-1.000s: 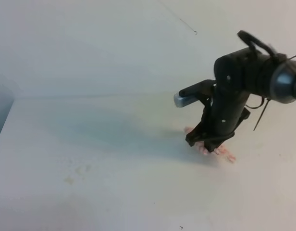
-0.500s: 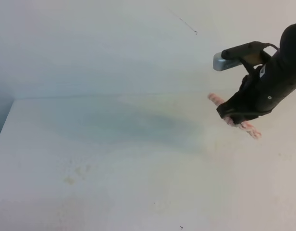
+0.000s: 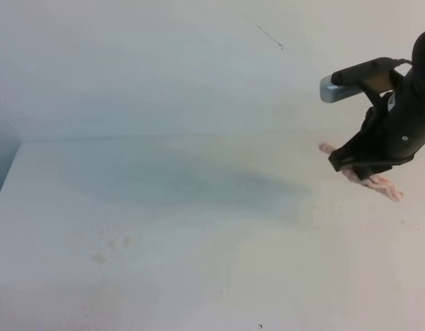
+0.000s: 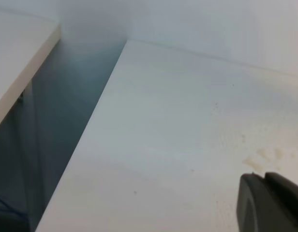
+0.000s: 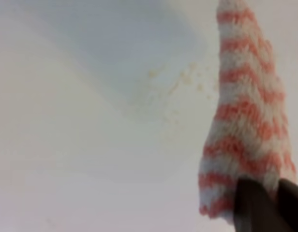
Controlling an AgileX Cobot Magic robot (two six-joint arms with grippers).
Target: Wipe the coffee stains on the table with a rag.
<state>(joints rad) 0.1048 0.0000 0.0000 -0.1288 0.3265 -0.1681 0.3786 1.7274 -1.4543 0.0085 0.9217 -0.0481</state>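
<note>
**Rag held at far right of table, right arm raised**

The rag (image 3: 370, 181), w/ red-orange & white zigzag stripes, is seen at the far right of the high view, dangling under the right gripper (image 3: 361, 167). One end sticks out to the left of the black gripper body, the other trails down-right below it. It appears lifted off the table (image 3: 199, 262), though contact can't be fully ruled out from that angle.

In the right wrist view the rag (image 5: 245, 121) is stretched away from the camera as a long tapering strip, its near end tucked at the dark fingertips (image 5: 255, 208) at the bottom edge. The cloth is shown pinched between fingers set narrow, close together; the grip looks loose-ish, but the rag is in the fingers' hold, not lying free. Faint yellowish specks & a pale smear are seen on the white surface to the left of the cloth.

No glossy amber puddle is made out in any view; only faint pale yellowish smudges (image 3: 109, 248) are seen lower-left on the tabletop in the high view, well apart from the rag. The same sort of smudges (image 4: 265, 157) are picked up in the left wrist view, near the left gripper (image 4: 272, 203), of which only a dark corner is visible at bottom right. Whether its fingers are wide or narrow can't be told.
</note>
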